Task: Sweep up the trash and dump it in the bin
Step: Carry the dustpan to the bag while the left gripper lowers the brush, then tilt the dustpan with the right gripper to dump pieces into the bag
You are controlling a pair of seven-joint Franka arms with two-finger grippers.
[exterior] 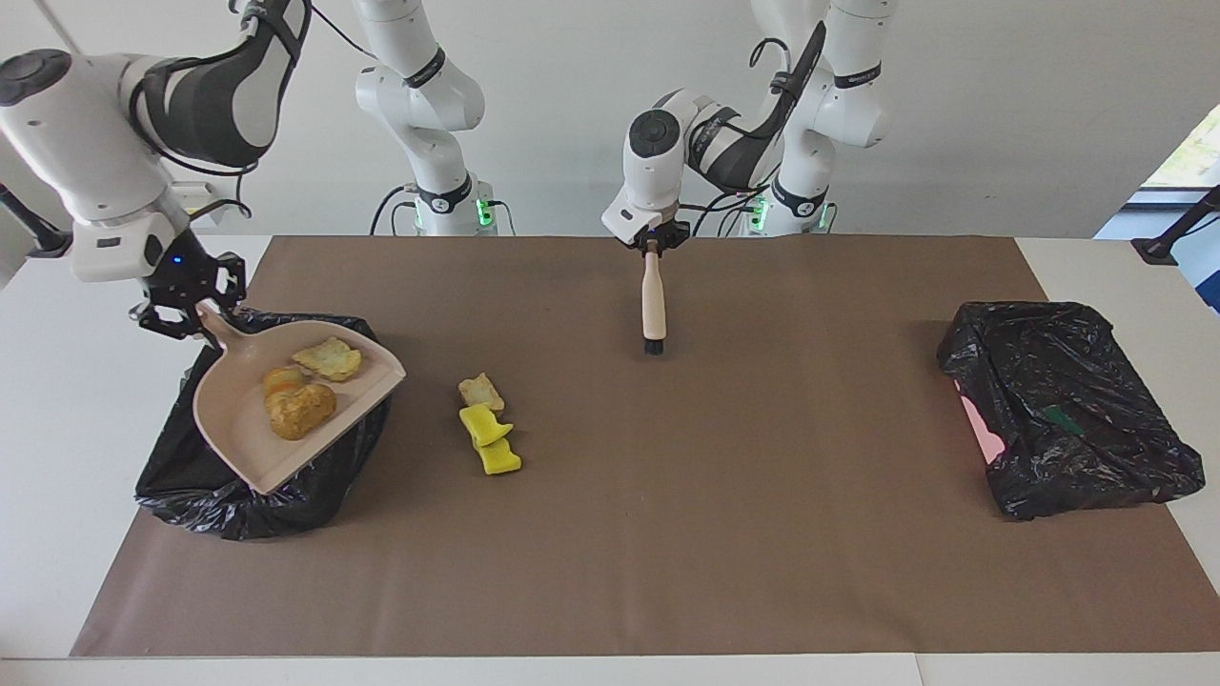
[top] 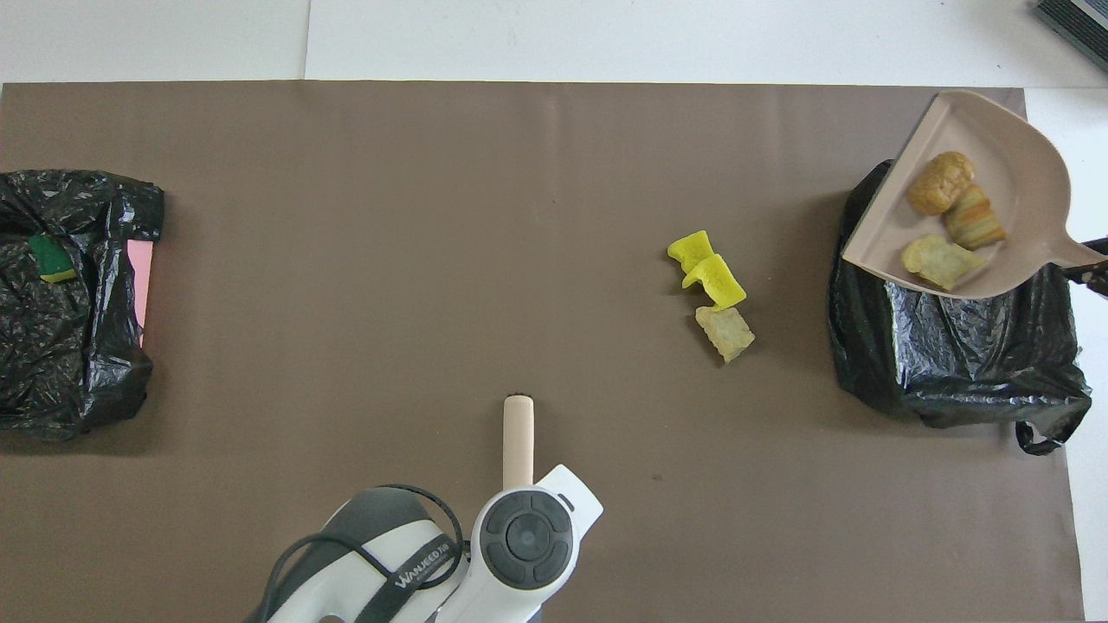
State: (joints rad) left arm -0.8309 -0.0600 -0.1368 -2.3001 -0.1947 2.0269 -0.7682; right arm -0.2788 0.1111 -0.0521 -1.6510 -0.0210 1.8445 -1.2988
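Dustpan point(exterior: 286, 400), facing view: my right gripper point(exterior: 186, 305) is clamped on its handle and holds the loaded pan level over the black-lined bin point(exterior: 257, 476) at the right arm's end of the table, so, I judge, that a tilt would tip the three pastries point(exterior: 300, 386) into the bag. My left gripper point(exterior: 652, 240) is clamped on the hand brush point(exterior: 653, 305), bristles down over the brown mat point(exterior: 667, 534), moving back toward my side of the table, clear of the work. Unswept on the mat, beside the bin toward the middle, lie two yellow sponges point(exterior: 491, 438) and one beige chunk point(exterior: 481, 391), touching in a short row. Overhead view: the pan's open lip point(top: 874, 268) overhangs the bin's rim nearest the sponges point(top: 705, 268), so a careless tip could spill onto the mat. Open mat surrounds the beige chunk point(top: 725, 333) except where a sponge touches it, leaving room for the brush point(top: 518, 437) to approach. A second lined bin point(top: 69, 303) sits at the left arm's end.
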